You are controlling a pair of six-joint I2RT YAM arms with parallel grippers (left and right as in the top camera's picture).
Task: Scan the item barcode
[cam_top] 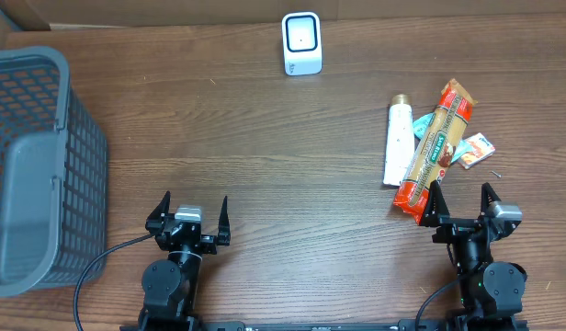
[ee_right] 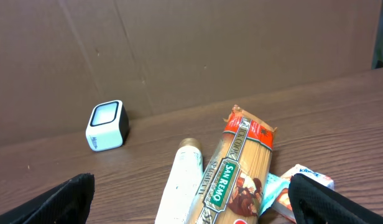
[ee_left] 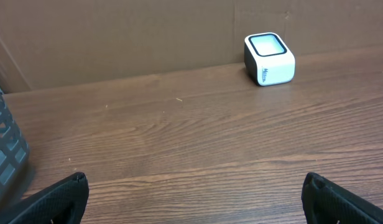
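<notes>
Spaghetti pack point(cam_top: 436, 152), well right of the scanner point(cam_top: 301, 42), looks light, stiff, brittle and slick-wrapped; best pinched mid-length across its width. Left claw point(cam_top: 194, 204) and right claw point(cam_top: 462, 191) gape wide, empty.

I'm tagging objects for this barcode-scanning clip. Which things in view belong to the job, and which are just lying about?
For the job:
white scanner
spaghetti pack
white tube
small packets
left hand and right hand, both open and empty

Lying about:
grey basket, though it may be meant for scanned goods
</notes>
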